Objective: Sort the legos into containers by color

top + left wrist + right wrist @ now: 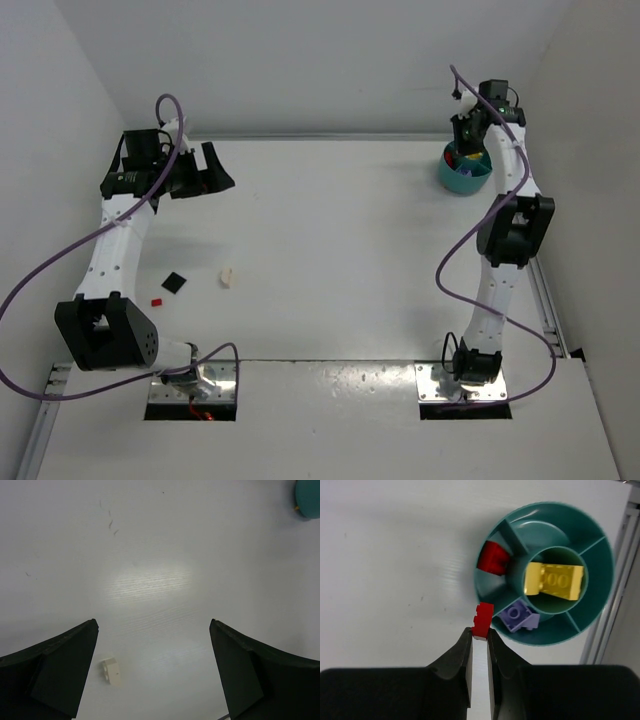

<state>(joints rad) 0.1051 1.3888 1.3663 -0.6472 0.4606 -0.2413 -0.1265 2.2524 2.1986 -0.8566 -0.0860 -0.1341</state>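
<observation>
Right wrist: right gripper (479, 632) pinches red lego (483, 620) near dish (555, 641) rim.
Release: over red wedge (495, 539).
Left gripper (153, 625): wide.

Top camera overlooks the whole table (330, 220) from its near edge. Wrist cameras face it closely; right shares the teal dish (602, 555), left the cream brick (111, 671).

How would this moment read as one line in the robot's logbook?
right pincer: shut on red lego at teal dish rim | left pincer: open, clear of cream lego | in dish: red brick, yellow brick, purple brick
</observation>
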